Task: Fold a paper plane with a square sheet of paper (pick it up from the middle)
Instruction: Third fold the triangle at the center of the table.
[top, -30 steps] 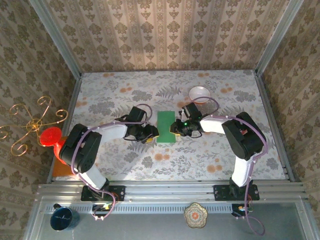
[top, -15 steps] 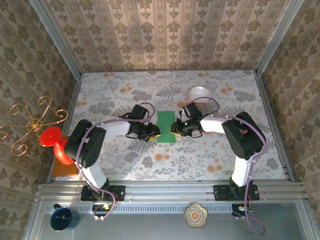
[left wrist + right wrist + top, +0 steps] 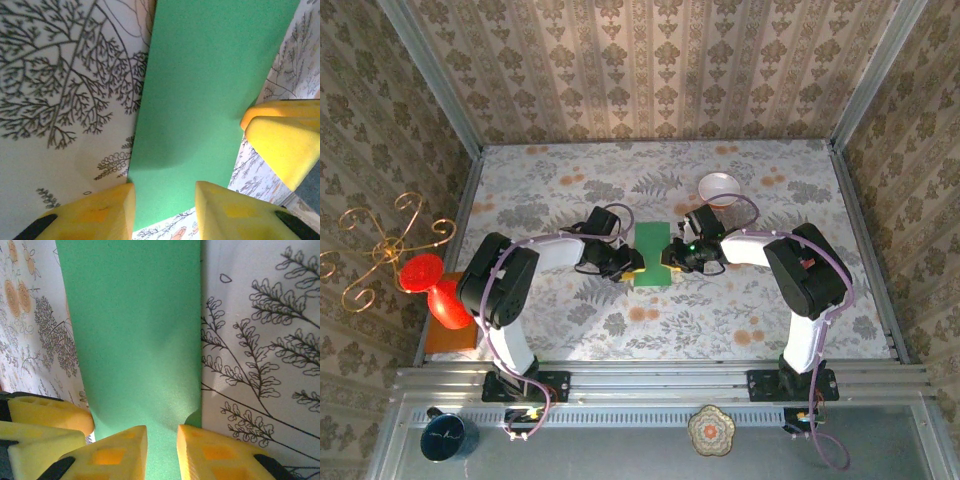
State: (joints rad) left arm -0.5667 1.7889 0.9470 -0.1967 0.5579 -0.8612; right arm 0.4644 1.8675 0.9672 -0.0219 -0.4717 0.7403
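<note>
paper (image 3: 653, 250) flat mid table (image 3: 560, 190), room all round. left gripper (image 3: 625, 264) at its left edge, spread; right gripper (image 3: 670, 256) opposite, narrowly parted.

no writing, label, brand, number or sign can be read anywhere. the paper (image 3: 652, 250) is plain green with nothing printed on it. the table (image 3: 570, 190) carries only a flower and leaf print, no letters.
</note>
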